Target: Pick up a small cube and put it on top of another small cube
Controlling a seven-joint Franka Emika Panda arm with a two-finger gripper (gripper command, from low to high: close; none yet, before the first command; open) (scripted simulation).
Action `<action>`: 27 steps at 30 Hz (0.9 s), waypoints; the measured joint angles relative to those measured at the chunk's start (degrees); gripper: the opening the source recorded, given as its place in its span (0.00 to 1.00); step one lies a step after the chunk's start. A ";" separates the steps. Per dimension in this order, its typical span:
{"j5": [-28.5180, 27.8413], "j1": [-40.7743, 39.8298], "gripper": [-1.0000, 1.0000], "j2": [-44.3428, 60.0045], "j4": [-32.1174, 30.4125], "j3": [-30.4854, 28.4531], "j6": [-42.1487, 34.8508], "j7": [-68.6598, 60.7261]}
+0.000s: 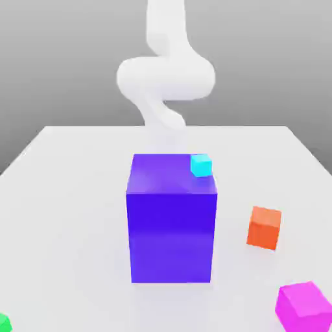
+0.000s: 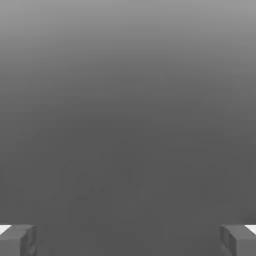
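Magenta-pink, the small cube (image 1: pixel 303 306) sits on the white counter (image 1: pixel 65 214) at the exterior view's lower right, near the orange cube (image 1: pixel 264 227). In the exterior view's centre stands the tall blue-violet block (image 1: pixel 171 233), a tiny cyan cube (image 1: pixel 201 165) on its top corner. Behind it rises the white arm (image 1: pixel 165 78); the pincer (image 2: pixel 128 240) is spread wide, grasping nothing.

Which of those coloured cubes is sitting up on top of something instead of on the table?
The tiny cyan cube. It rests on a top corner of the tall blue-violet block, while the orange cube and the magenta-pink cube sit directly on the white table.
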 joint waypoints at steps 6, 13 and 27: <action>-3.88 -1.21 0.50 12.79 0.34 6.11 2.94 5.65; -8.87 -1.39 0.50 27.40 0.75 11.95 6.22 12.48; -13.06 5.29 0.50 55.27 1.28 16.54 13.62 22.09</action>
